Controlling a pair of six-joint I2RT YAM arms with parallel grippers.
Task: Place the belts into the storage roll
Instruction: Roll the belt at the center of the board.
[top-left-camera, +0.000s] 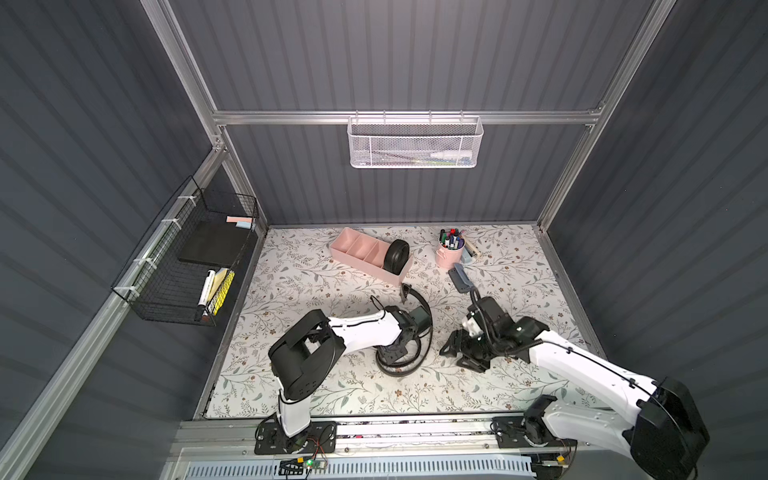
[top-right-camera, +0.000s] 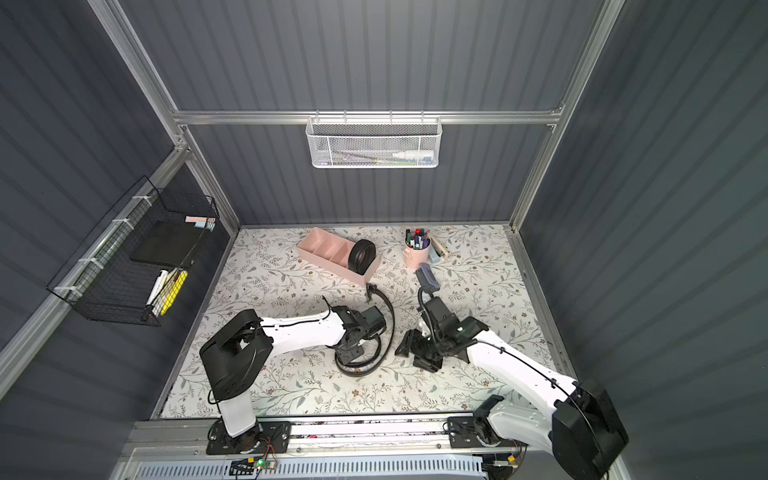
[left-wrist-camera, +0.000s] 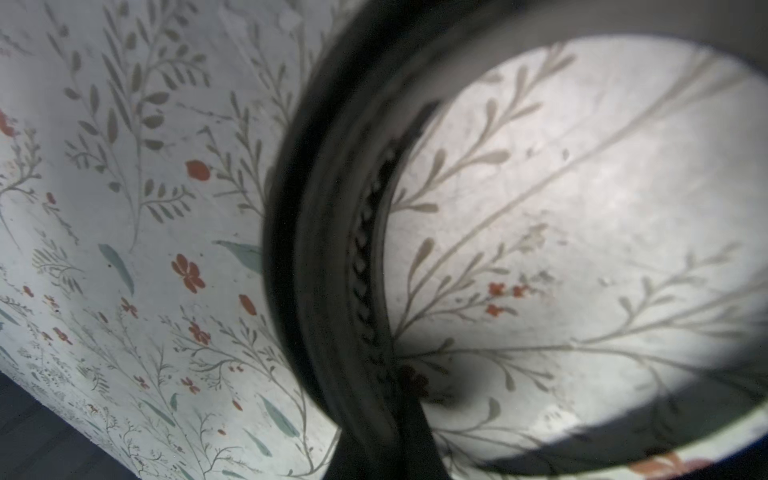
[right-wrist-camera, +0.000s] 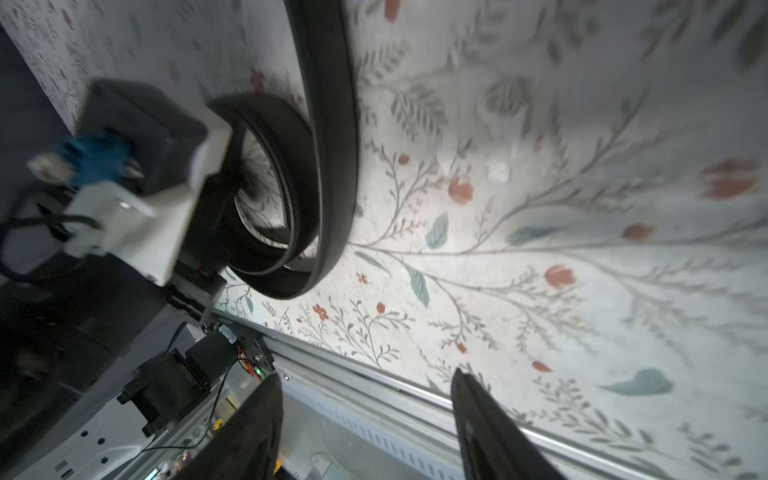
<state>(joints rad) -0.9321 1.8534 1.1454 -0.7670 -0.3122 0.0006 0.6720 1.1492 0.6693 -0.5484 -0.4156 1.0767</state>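
**Second belt being wound up on the table, first one already sitting in the tray**

At the far centre-left the pink storage roll (top-left-camera: 347, 243) is lying at a slant. A coiled belt (top-left-camera: 397, 255) is standing on edge in its right-end compartment, and the other three compartments are showing empty. Nearer, the left gripper (top-left-camera: 391, 354) is pinching shut on the inner turns of the loose belt (top-left-camera: 427, 332). That belt is lying in a slack loop on the floral table (top-left-camera: 332, 386), its buckle end (top-left-camera: 405, 291) trailing toward the tray. Just right of the loop, the right gripper (right-wrist-camera: 365, 374) is hanging with jaws spread, holding nothing. The strap is looking light, limp along its length yet springy, so the coil is probably trying to unwind. Clamping across all the turns at once, on their flat faces, seems the surest hold.
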